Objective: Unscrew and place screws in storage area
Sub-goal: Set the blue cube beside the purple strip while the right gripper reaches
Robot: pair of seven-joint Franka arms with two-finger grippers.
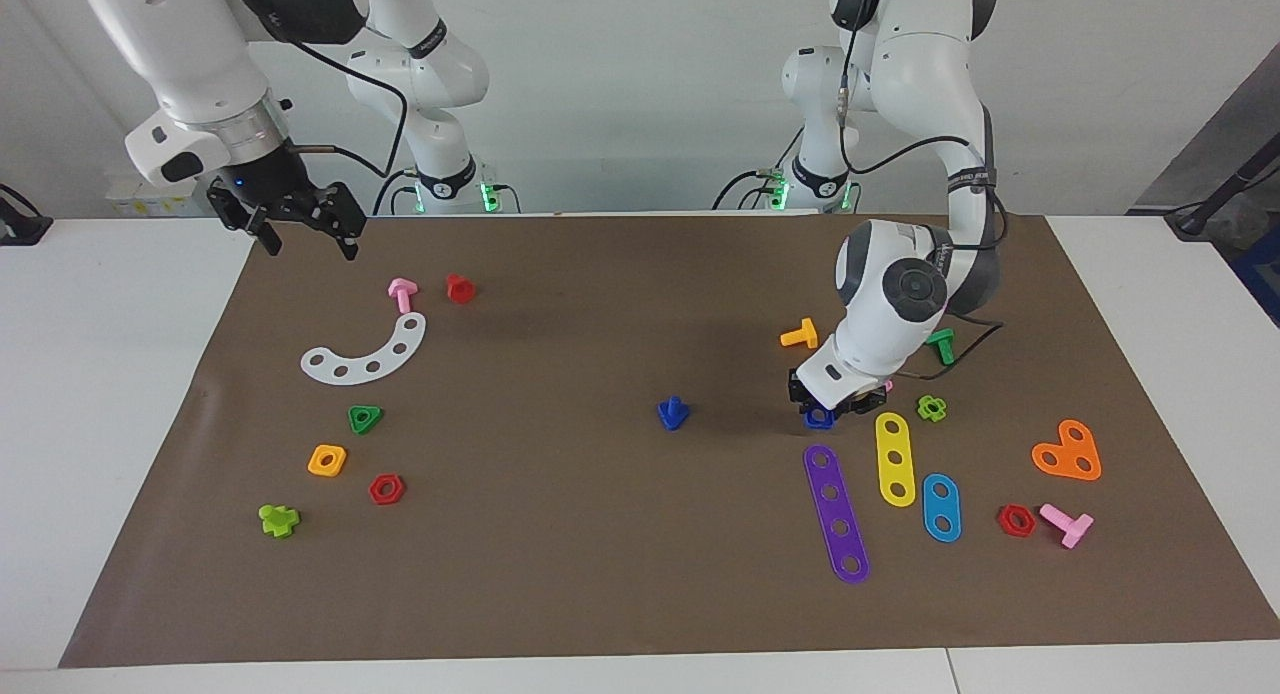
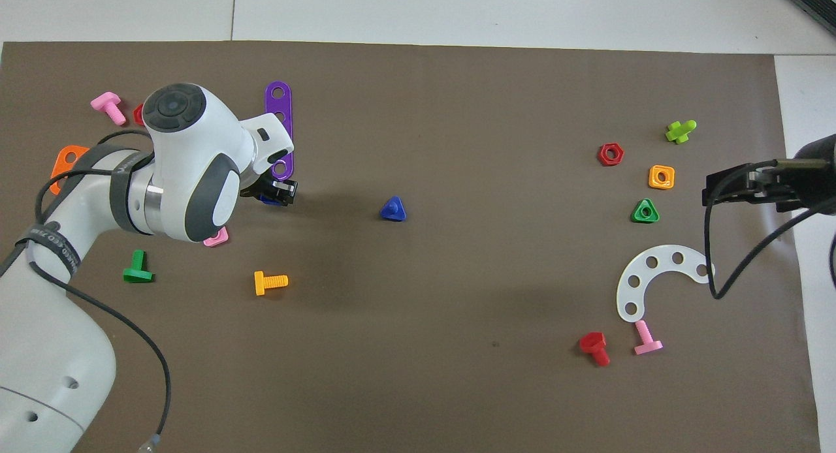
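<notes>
A small blue screw (image 1: 673, 413) (image 2: 392, 209) stands alone in the middle of the mat, triangular head down and shank up. My left gripper (image 1: 822, 412) (image 2: 272, 196) is low over the mat by the purple strip (image 1: 836, 514), shut on a blue square nut (image 1: 819, 416). My right gripper (image 1: 306, 236) hangs open and empty over the mat's edge at the right arm's end. The storage area (image 1: 440, 414) (image 2: 575, 244) is the brown stretch around the white curved strip (image 1: 366, 357) (image 2: 657, 279).
Green (image 1: 365, 418), orange (image 1: 327, 460) and red (image 1: 386, 489) nuts, a pink bolt (image 1: 402, 294) and a red bolt (image 1: 460, 288) lie around the white strip. Yellow (image 1: 894, 458) and blue (image 1: 941, 507) strips, an orange bolt (image 1: 800, 334) and an orange plate (image 1: 1068, 452) crowd the left arm's end.
</notes>
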